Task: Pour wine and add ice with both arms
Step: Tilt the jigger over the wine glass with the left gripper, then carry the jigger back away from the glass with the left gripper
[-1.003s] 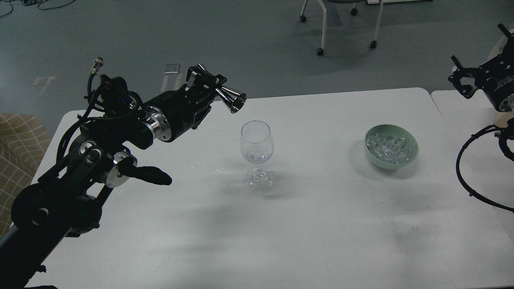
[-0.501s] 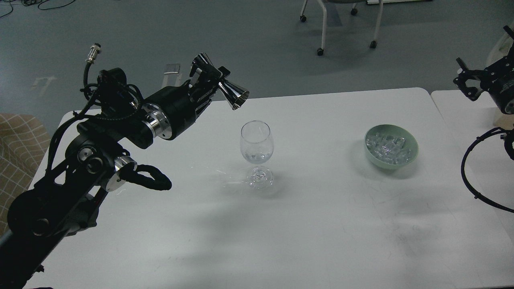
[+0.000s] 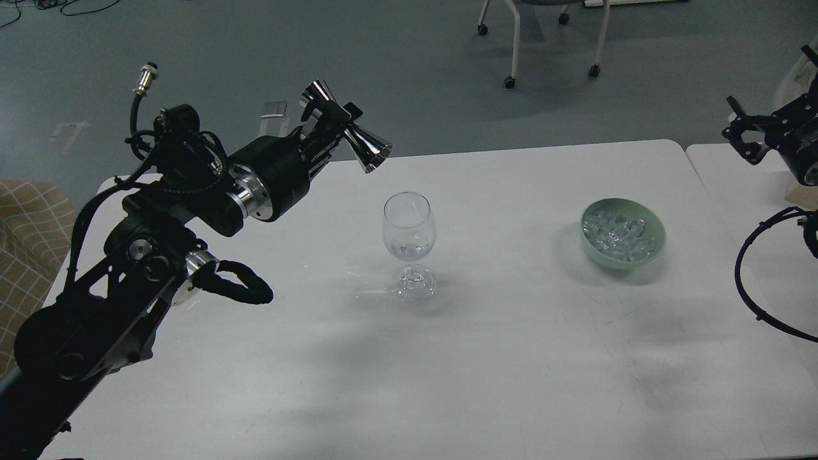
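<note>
Head view shows my left gripper (image 3: 329, 124), jaws clamped on the tilted jigger (image 3: 348, 134), at ten o'clock of the wine glass (image 3: 409, 243), so drips could miss; right jaws are open.

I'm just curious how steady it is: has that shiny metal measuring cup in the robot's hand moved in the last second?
Yes. The jigger has risen slightly and tipped more upright, away from the wine glass, which stayed put.

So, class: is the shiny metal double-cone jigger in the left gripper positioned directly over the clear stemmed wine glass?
No. The shiny metal double-cone jigger sits up and left of the clear stemmed wine glass, clamped in the left gripper.
</note>
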You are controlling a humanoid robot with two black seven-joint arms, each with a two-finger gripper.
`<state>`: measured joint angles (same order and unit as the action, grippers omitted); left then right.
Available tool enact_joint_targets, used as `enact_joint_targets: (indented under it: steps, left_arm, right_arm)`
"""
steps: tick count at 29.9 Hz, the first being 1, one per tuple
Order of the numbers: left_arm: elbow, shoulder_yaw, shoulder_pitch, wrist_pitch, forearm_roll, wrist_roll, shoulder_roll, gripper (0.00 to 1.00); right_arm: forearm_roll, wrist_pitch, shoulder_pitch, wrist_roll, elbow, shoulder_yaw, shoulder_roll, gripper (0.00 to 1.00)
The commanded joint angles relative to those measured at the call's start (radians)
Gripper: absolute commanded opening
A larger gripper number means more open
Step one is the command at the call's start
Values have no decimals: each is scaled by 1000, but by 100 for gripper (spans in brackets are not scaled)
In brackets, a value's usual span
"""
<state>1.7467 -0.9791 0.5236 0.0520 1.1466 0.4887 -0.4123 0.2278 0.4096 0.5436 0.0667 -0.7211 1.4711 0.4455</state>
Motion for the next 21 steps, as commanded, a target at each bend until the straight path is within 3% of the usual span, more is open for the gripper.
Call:
enact_joint_targets:
  steps: [1, 9, 21]
  left_arm:
    - [-1, -21, -8, -3, -16, 0, -2, 0]
    - [-6, -154, -111, -4, -151, 0, 4, 0]
    - [-1, -317, -152, -23, -480, 0, 38, 0]
  right_arm:
    - [-1, 0, -13, 1, 2, 1, 18, 100]
    - [-1, 0, -13, 1, 0, 8, 36, 100]
    - [1, -6, -14, 2, -47, 8, 42, 100]
